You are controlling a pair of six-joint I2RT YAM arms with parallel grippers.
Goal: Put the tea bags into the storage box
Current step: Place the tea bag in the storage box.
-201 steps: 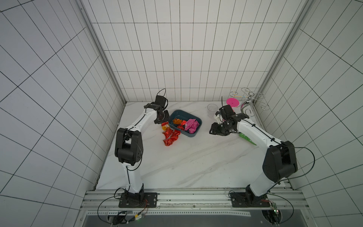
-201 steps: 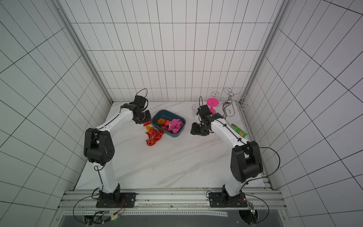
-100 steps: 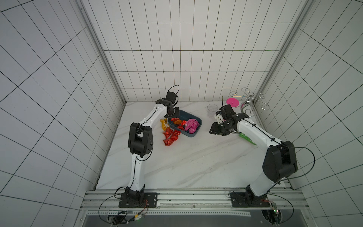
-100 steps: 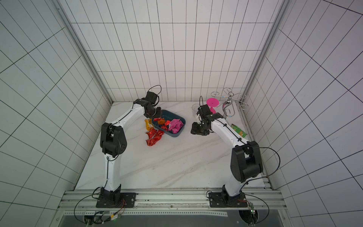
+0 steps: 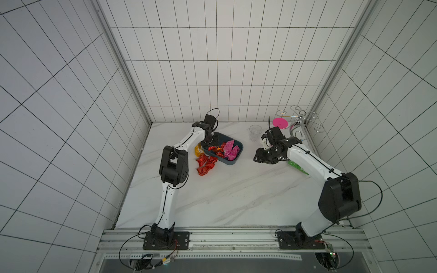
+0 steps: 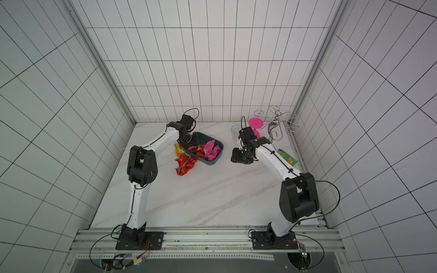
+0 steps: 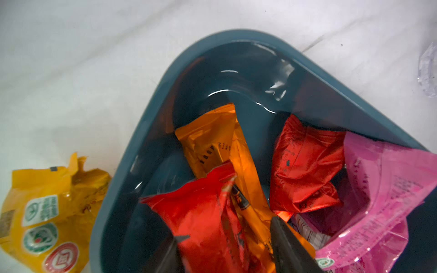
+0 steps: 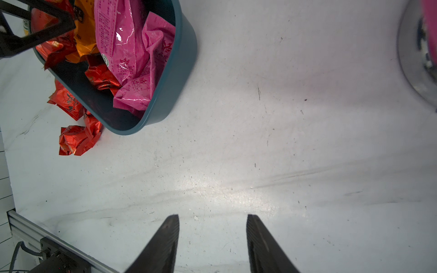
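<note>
The tabletop is lying bare across its whole near half, leaving either arm free passage. An open lane is running between the box and the right jaws, which are standing apart over bare marble. The left jaws are hanging over the box's far-left end, blocking it. Red sachets and a yellow sachet are crowding the box's left side. The cup, rack and green packet are cluttering the far right

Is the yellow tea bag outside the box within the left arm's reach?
Probably yes: the yellow tea bag lies uncovered beside the storage box, close to the left tool.
</note>
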